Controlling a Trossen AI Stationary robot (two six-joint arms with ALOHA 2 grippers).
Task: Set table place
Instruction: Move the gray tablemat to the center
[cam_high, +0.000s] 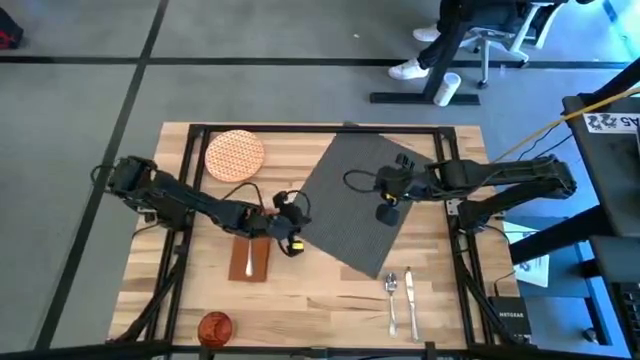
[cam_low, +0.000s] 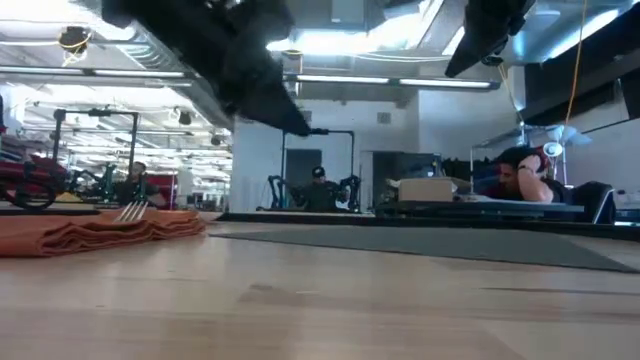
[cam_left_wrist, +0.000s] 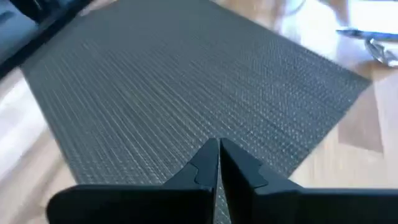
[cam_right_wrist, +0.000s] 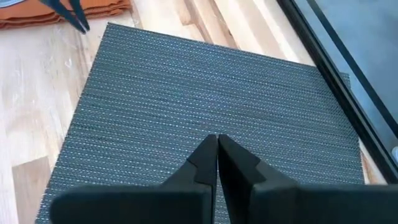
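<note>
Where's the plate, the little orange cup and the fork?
plate (cam_high: 235, 155): high view, middle of its patterned face.
orange cup (cam_high: 214, 326): high view, its round top.
fork (cam_high: 248, 260): high view, its handle lying on the napkin.

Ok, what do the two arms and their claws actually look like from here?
Both are dark, jointed arms trailing black cables. The left claw carries a small yellow marking; the right claw is plain black. Up close, each claw's fingers are matte black, angular wedges tapering to a point.

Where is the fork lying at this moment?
In the high view, the fork lies on the brown napkin, left of the grey placemat, just below the left pincer.
</note>
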